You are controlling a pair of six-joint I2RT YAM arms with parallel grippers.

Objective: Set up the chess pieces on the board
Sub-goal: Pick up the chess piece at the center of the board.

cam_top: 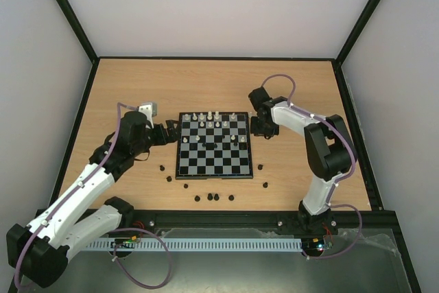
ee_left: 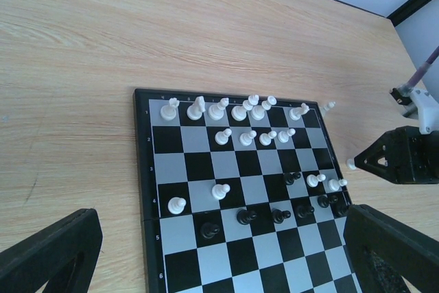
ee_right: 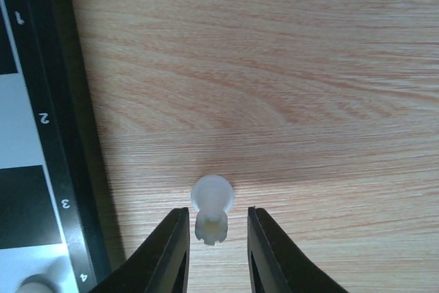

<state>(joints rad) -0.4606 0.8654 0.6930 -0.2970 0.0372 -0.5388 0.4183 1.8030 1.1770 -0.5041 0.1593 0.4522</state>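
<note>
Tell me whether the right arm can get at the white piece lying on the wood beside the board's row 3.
Probably yes. The right gripper is open, with the white piece between its jaws on the table. Nothing blocks it, and the board lies off to one side.

The left arm and right arm are wearing white shells over black joints, with purple cables looping alongside. The right hand is showing black fingers.

White digits 1, 2, 3, 4 on the board frame; left wrist view shows 1 to 6; edge letters unreadable
</note>
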